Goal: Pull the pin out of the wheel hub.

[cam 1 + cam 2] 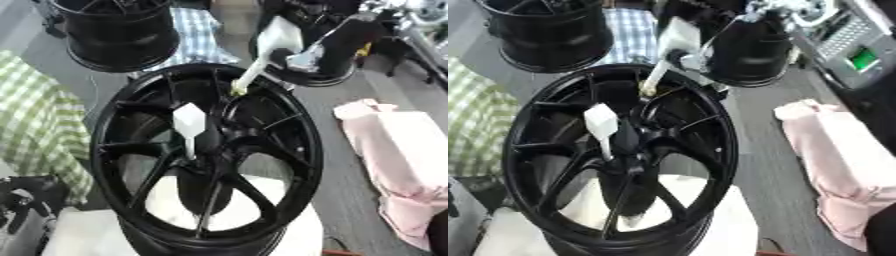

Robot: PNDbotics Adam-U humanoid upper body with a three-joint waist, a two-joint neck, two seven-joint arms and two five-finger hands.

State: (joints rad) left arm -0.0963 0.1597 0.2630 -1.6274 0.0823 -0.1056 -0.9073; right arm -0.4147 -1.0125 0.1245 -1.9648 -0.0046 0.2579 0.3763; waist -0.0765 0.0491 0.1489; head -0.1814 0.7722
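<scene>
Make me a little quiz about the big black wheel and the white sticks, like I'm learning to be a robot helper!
1. True or false: a white pin stands in the middle of the black wheel hub.
2. What colour is the cloth lying right of the hub? A green, B pink, C blue.
3. Fill in: the right hand holds a second white pin with its tip at the hub's ____ rim (near or far).

Key: 1 true; 2 B; 3 far.
</scene>
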